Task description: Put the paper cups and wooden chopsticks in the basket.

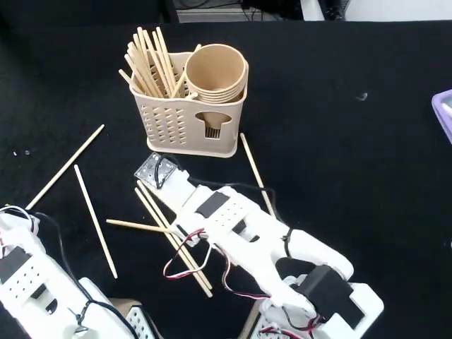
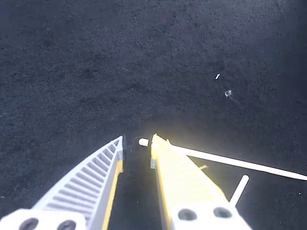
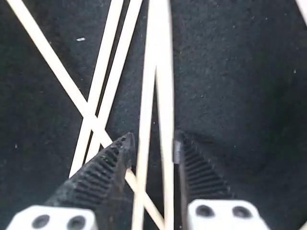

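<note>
Black matte tabletop [image 1: 353, 176], cloth-like, w/ a few pale specks [image 1: 361, 96]. Past its far edge there's a strip of room: dark cables [image 1: 258, 8] and a pale surface [image 1: 395, 8]. A purple object [image 1: 443, 113] is cut off at the tabletop's right edge.

The beige perforated basket [image 1: 185, 131] stands upright, far-centre. A stack of paper cups [image 1: 215, 70] sits in its right side. A bunch of chopsticks [image 1: 148, 63] leans out of its left side.

More chopsticks lie loose on the tabletop:
- one long one [image 1: 67, 166] and another [image 1: 95, 219] on the left
- one [image 1: 256, 173] near the basket's front right corner
- a pair [image 1: 169, 226] side by side in the middle, w/ a single stick [image 1: 138, 224] lying across them

R arm [image 1: 240, 233] stretches from the near right corner over that middle group. In its wrist view the R gripper [image 3: 153, 143] has its jaws apart, low over the tabletop. Two sticks [image 3: 160, 72] run btwn the jaws, not clamped. Can't tell if the jaws touch them. Two more sticks [image 3: 112, 72] and a crossing one [image 3: 48, 62] lie just beside.

L arm [image 1: 28, 275] sits at the near left corner. L gripper [image 2: 137, 141] has its jaws apart, holding nothing. A stick's end [image 2: 143, 142] shows btwn the tips, and that stick runs off under one finger.
</note>
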`<move>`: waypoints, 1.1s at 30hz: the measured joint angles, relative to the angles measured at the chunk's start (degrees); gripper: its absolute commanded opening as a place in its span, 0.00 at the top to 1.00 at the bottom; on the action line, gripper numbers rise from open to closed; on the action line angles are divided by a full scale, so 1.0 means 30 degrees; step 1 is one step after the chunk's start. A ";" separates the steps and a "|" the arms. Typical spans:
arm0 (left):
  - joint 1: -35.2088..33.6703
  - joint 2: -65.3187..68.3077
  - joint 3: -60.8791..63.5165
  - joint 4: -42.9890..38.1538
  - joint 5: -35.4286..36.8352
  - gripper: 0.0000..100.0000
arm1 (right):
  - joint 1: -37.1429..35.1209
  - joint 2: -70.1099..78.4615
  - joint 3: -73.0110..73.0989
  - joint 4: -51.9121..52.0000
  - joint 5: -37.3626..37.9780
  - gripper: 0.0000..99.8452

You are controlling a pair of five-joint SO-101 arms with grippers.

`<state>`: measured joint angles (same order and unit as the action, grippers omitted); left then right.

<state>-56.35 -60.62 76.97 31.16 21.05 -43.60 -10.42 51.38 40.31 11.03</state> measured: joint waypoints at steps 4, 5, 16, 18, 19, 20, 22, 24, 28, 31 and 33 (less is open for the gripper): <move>0.0000 0.0000 0.0000 0.0000 0.0000 0.89 | 0.0000 0.1377 -0.0381 0.0000 0.0000 0.84; 0.0000 0.0000 0.0000 0.0000 0.0000 0.89 | 0.0000 0.1758 -0.0703 0.0000 0.0000 0.84; 0.0000 0.0000 0.0000 0.0000 0.0000 0.89 | 0.0469 0.2960 -0.2081 0.0645 0.2022 0.98; 0.0000 0.0000 0.0000 0.0000 0.0000 0.89 | 0.0821 0.2696 -0.2110 0.0645 0.2139 0.99; 0.0000 0.0000 0.0000 0.0000 0.0000 0.89 | 0.0967 0.2520 -0.2081 0.0645 0.2198 0.99; 0.0000 0.0000 0.0000 0.0000 0.0000 0.89 | 0.1201 0.2256 -0.2081 0.0645 0.2256 0.99; 0.0000 0.0000 0.0000 0.0000 0.0000 0.89 | 0.1670 0.1495 -0.1934 0.0645 0.2227 0.99; 0.0000 0.0000 0.0000 0.0000 0.0000 0.89 | 0.1788 0.0703 -0.1495 0.0645 0.2227 0.99; 0.0000 0.0000 0.0000 0.0000 0.0000 0.89 | 0.1875 -0.0938 -0.0557 0.0645 0.2227 0.99; 0.0000 0.0000 0.0000 0.0000 0.0000 0.89 | 0.1875 -0.2051 -0.0088 0.0645 0.2227 0.99; 0.0000 0.0000 0.0000 0.0000 0.0000 0.89 | 0.1875 -0.2872 -0.0059 0.0645 0.2227 0.99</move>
<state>-56.35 -60.62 76.97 31.16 21.05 -37.98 -19.03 51.21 42.24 17.71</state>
